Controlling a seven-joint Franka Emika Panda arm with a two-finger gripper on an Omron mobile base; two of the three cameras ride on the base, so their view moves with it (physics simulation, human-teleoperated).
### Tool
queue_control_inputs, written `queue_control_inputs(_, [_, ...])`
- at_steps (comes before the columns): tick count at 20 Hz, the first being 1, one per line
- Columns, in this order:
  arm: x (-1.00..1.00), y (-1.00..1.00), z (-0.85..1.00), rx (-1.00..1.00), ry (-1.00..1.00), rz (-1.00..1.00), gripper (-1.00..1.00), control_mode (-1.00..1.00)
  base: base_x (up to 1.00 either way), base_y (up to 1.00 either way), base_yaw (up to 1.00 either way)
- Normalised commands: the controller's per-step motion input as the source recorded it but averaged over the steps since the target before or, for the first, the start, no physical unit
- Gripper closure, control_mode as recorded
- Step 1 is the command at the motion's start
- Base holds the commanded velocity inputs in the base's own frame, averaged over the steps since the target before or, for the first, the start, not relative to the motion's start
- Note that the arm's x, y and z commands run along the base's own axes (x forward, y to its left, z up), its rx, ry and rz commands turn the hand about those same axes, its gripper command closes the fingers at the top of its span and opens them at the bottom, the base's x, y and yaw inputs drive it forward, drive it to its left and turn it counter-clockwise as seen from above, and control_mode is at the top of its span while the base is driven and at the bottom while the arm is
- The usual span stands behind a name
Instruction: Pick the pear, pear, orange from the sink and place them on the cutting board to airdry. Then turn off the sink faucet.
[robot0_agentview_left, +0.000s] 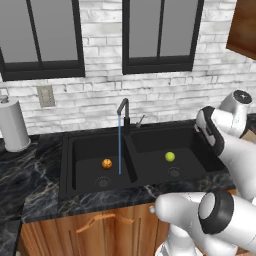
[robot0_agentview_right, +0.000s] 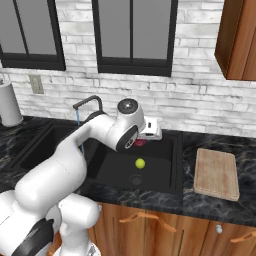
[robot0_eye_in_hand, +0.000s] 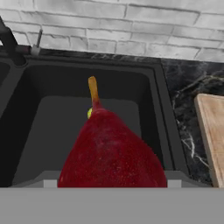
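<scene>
The red pear (robot0_eye_in_hand: 111, 151) sits right at the gripper (robot0_agentview_right: 142, 139), above the right basin of the sink (robot0_agentview_right: 167, 172), and the cutting board (robot0_agentview_right: 216, 172) lies off to the right on the counter — that sideways gap is what the carry has to cross. In the hand view the pear's stem points away from the hand, along the fingers' line. The fingers are closed on the red pear (their tips are hidden behind it). The yellow-green pear (robot0_agentview_left: 170, 156) and the orange (robot0_agentview_left: 106, 163) remain in the basins — water runs from the sink faucet (robot0_agentview_left: 123, 114).
</scene>
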Motion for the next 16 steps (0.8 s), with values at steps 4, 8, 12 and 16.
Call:
queue_control_inputs(4, [-0.18,-0.24,0.16,0.0,0.0,-0.3,1.0,-1.0,0.0,0.0,0.0])
queue_control_inputs(8, [-0.06,-0.37,0.17,0.0,0.0,-0.28,1.0,-1.0,0.0,0.0,0.0])
queue_control_inputs(12, [0.0,-0.42,0.07,0.0,0.04,-0.23,1.0,-1.0,0.0,0.0,0.0])
queue_control_inputs(16, [0.02,-0.55,0.0,0.0,0.08,-0.19,1.0,-1.0,0.0,0.0,0.0])
